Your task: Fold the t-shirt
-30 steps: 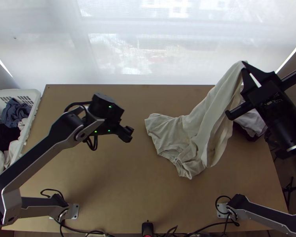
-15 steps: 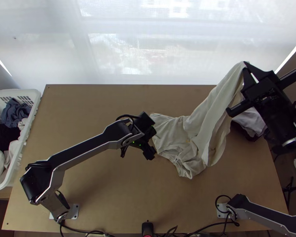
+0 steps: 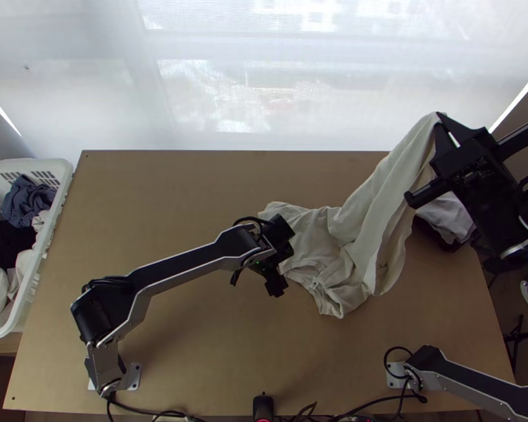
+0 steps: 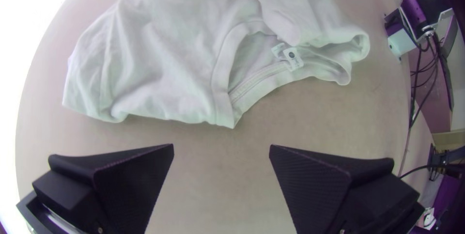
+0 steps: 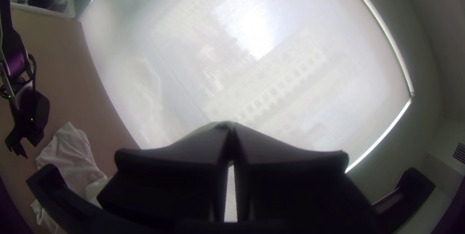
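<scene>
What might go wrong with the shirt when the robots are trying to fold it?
The right gripper pinches the t-shirt by just one raised end, so the cloth might slip out and flop down.

The left gripper is open near the collar but has no cloth between its fingers. If it closed right there, it would probably catch nothing.

The part on the table is wrinkled and bunched, so the fold may come out crooked.

The table (image 3: 179, 190) looked like smooth, matt wood, and the t-shirt (image 3: 313, 239) was soft, creased cloth with 2 smooth labels (image 4: 292, 58). The basket (image 3: 65, 172) appeared to be smooth plastic. The left gripper (image 3: 277, 288) had 2 matt fingers (image 4: 131, 180), their inner faces finely textured.
</scene>
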